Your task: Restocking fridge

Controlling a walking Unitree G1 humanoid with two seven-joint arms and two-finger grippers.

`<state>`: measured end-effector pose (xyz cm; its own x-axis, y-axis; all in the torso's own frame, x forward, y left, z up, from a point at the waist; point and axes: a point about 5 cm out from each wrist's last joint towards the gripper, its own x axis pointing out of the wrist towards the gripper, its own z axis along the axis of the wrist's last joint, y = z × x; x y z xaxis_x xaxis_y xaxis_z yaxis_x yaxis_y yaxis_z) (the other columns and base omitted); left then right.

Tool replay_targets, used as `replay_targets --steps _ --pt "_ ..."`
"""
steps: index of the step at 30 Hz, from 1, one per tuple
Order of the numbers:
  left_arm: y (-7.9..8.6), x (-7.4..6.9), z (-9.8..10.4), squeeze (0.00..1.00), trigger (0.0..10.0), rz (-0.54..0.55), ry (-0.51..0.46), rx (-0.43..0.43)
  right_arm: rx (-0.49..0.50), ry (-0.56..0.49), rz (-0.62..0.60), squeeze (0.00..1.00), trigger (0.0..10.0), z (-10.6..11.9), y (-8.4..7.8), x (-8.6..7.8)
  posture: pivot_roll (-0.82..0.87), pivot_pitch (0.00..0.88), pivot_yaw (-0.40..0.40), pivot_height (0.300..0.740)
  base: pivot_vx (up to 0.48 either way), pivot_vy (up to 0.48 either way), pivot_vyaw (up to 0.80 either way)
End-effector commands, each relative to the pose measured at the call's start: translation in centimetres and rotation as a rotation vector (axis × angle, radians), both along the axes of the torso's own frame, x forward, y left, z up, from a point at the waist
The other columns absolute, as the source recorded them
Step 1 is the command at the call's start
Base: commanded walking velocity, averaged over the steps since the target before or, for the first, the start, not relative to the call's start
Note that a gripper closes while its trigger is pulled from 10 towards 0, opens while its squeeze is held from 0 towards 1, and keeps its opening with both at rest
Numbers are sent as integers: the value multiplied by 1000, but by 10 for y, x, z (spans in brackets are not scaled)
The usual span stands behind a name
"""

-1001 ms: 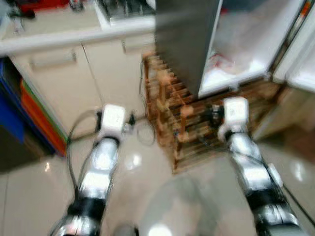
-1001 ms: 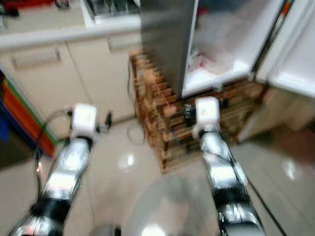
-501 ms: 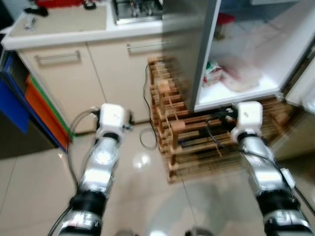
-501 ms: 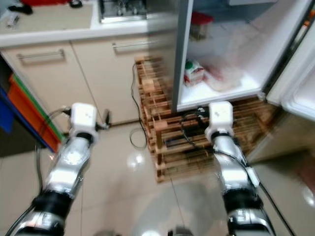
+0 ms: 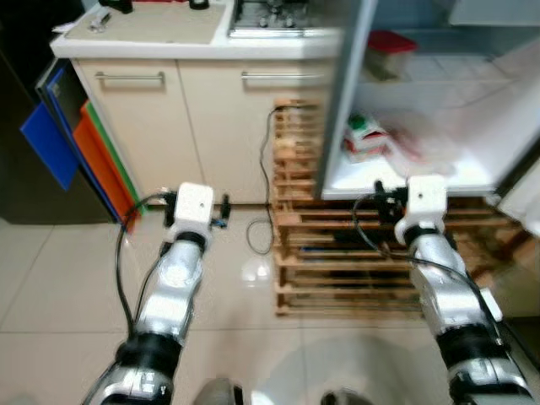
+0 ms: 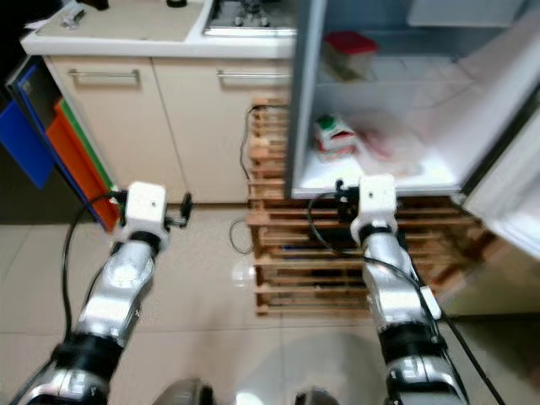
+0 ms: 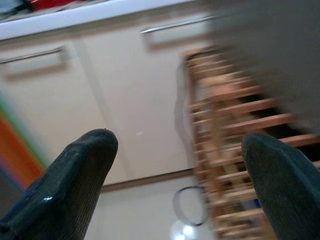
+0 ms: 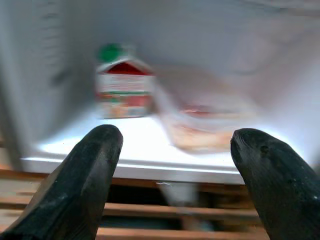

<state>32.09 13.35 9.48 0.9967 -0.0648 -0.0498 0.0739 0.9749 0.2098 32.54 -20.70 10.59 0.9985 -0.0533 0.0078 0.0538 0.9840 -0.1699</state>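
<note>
The open fridge [image 5: 439,175] stands on a wooden pallet [image 5: 337,253] ahead to the right. On its lowest shelf are a red-and-white carton with a green cap [image 8: 123,89] and a clear plastic container of food [image 8: 200,120]. A red-lidded container [image 5: 390,51] sits on the shelf above. My right arm [image 5: 434,270] reaches toward that lowest shelf. My right gripper [image 8: 177,142] is open and holds nothing, a little short of the shelf's edge. My left arm [image 5: 173,270] is held forward over the floor. My left gripper [image 7: 177,150] is open and holds nothing, facing the cabinets.
Cream cabinets [image 5: 219,126] with a countertop [image 5: 152,21] and a hob [image 5: 266,17] stand left of the fridge. Blue [image 5: 51,135] and orange [image 5: 101,160] boards lean at the far left. A black cable [image 5: 257,232] loops on the tiled floor. The fridge door [image 6: 515,194] hangs open at right.
The whole picture has shifted and sharpened, so the camera has moved; more of the fridge's inside and the countertop shows. Both arms keep the same forward pose.
</note>
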Motion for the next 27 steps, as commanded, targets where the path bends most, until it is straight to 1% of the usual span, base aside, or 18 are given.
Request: replay_targets --steps 1,4,5,6,8,9,10,11,12,15,18,19,22,24,27 --pt "7 1 0 0 10000 9 4 7 15 -5 1 0 10000 -1 3 -2 77 55 26 740 0 -469 0" --pt "7 2 1 0 10000 -2 -4 2 43 -88 -6 0 10000 6 5 -9 77 48 23 740 0 -460 0" --pt "7 1 3 0 10000 -7 -16 -1 55 -99 1 0 10000 7 7 -12 78 46 21 740 0 0 0" --pt "7 1 6 0 10000 -18 -31 2 47 -101 12 0 10000 6 10 -17 79 46 21 740 0 0 0" --pt "5 2 11 0 10000 -50 -53 35 35 -103 24 0 10000 3 14 -24 80 47 21 740 0 0 0" --pt "3 4 20 0 10000 -85 -76 52 47 -108 24 0 10000 1 17 -32 83 47 19 740 0 0 0" --pt "2 5 25 0 10000 -100 -87 51 66 -100 30 0 10000 -1 21 -36 83 46 20 740 0 0 0" --pt "2 5 25 0 10000 -100 -87 51 66 -100 30 0 10000 -1 21 -36 83 46 20 740 0 0 0" --pt "0 6 32 0 10000 -112 -107 24 86 -89 37 0 10000 -5 28 -40 78 42 21 740 0 0 0" --pt "-7 4 38 0 10000 -121 -130 -16 110 -84 43 0 10000 -9 38 -42 78 38 21 740 0 0 0" --pt "-12 2 36 0 10000 -113 -125 -41 119 -58 43 0 10000 -11 46 -41 79 33 18 740 0 0 0" --pt "-12 2 36 0 10000 -113 -125 -41 119 -58 43 0 10000 -11 46 -41 79 33 18 740 0 0 0" --pt "-14 2 32 0 10000 -103 -97 -38 144 -36 74 0 10000 -10 57 -39 79 33 18 731 0 0 171" --pt "-14 2 31 0 10000 -96 -87 -34 154 -33 82 0 10000 -9 59 -39 82 36 18 722 0 0 0" --pt "-12 2 29 0 10000 -91 -84 -1 153 -36 87 0 10000 -8 61 -37 81 41 20 703 0 0 0"
